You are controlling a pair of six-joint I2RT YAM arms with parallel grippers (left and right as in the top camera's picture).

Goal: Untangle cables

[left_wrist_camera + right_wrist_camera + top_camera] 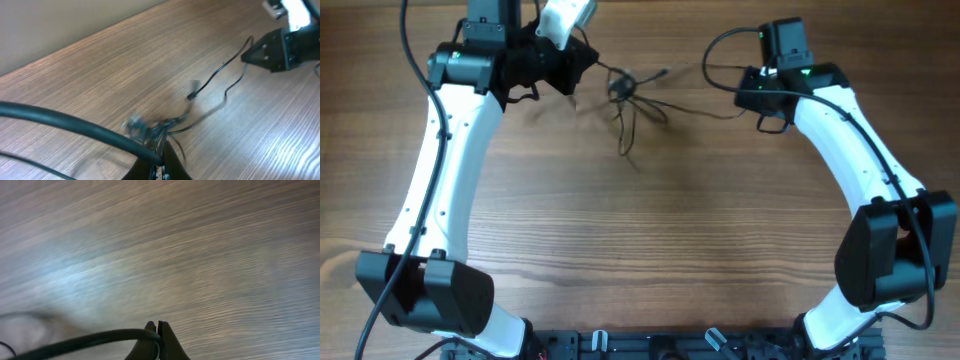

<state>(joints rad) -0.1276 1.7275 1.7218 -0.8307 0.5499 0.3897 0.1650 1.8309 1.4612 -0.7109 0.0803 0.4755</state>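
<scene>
Wooden tabletop (650, 230): cables (625, 92) span left gripper (588, 63) to right gripper (742, 95), both apparently clamped on strands, parting the tangle.

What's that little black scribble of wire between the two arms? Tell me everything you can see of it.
The cables are several very thin black wires, knotted into one small clump, with loose strands straggling out over the wooden table. One free end carries a small dark plug. The clump hangs on a strand a short way off the tip of the left end effector. One strand runs across to the closed tip of the right end effector.
</scene>
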